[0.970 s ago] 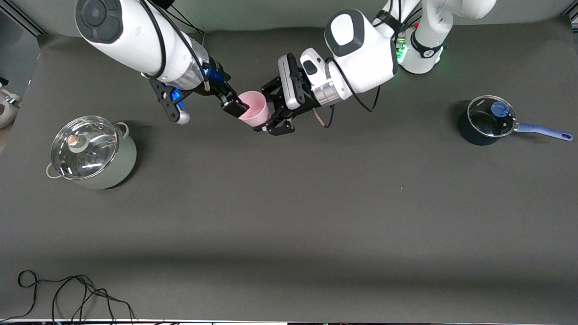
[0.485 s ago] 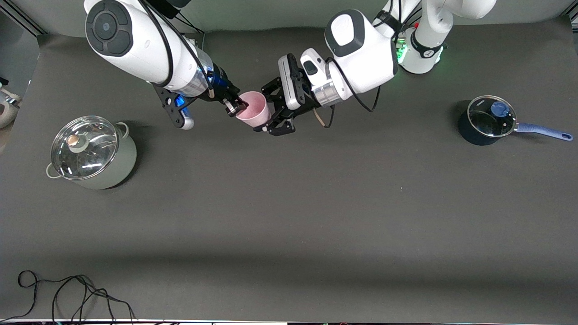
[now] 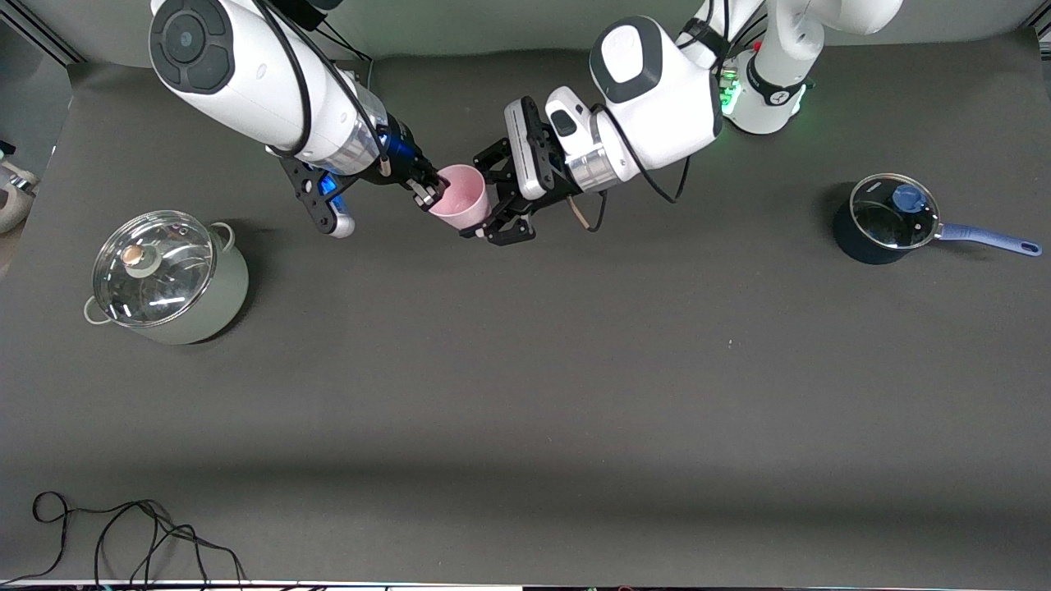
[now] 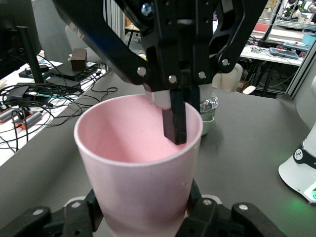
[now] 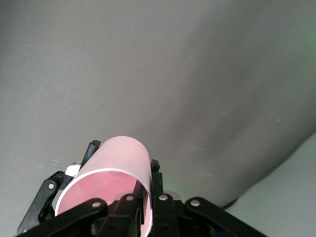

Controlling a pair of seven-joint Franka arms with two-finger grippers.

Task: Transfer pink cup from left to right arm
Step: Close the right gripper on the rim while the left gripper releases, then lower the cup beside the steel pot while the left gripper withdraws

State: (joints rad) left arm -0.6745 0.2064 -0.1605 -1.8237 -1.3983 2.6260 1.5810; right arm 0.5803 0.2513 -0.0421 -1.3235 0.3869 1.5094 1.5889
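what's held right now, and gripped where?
The pink cup, over the table. Left gripper clamps its lower body; right gripper pinches the rim wall, one finger inside the cup.

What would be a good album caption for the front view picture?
Mid-air handover: the left gripper holds the pink cup by its body while the right gripper pinches its rim.

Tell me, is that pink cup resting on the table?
No, the pink cup is up in the air, held between the left gripper and the right gripper.
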